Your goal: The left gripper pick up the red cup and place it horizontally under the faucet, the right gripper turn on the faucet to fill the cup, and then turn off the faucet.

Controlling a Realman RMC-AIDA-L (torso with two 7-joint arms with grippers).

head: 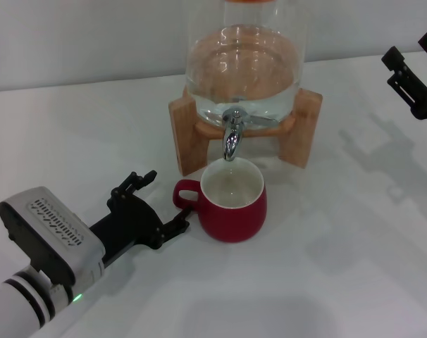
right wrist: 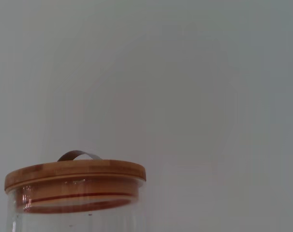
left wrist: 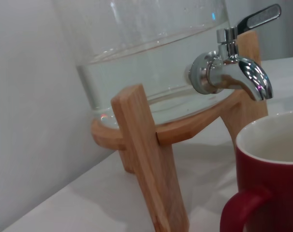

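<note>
We see the red cup (head: 233, 199) upright under the faucet (head: 232, 138). Left gripper (head: 160, 205) beside the cup's handle, fingers spread, not gripping. Right gripper (head: 409, 69) well off from the faucet, fingers apart.

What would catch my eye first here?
Probably the red cup, upright on the white table right under the chrome faucet of a glass water dispenser on a wooden stand. The left gripper sits open beside the cup's handle; the right gripper hangs far off.
</note>
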